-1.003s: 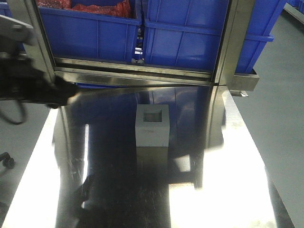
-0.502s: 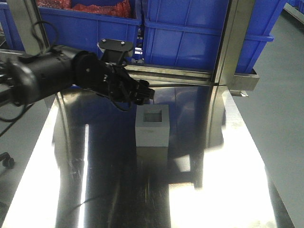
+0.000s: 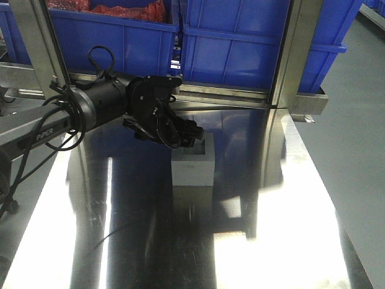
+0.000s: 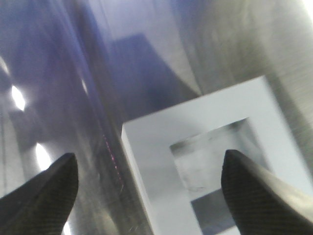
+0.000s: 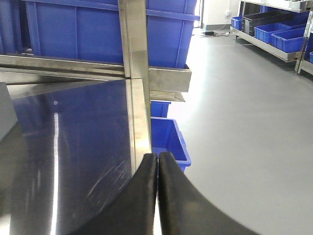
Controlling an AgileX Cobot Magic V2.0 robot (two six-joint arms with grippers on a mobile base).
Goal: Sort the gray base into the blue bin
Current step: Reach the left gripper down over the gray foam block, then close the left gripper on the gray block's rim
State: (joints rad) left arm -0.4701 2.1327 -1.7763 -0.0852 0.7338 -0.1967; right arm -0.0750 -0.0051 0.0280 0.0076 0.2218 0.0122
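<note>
In the front view you see the black left arm (image 3: 90, 111), marked "PiPER", reaching over the shiny table (image 3: 289, 229). The left gripper (image 3: 189, 135) is at the top of the gray base (image 3: 194, 168), which stands on the table near the blue bin (image 3: 240, 54). In the left wrist view its fingers (image 4: 44, 191) are spread wide, one over the base's square hole. In the right wrist view the right gripper (image 5: 157, 164) has its tips pressed together, holding nothing.
</note>
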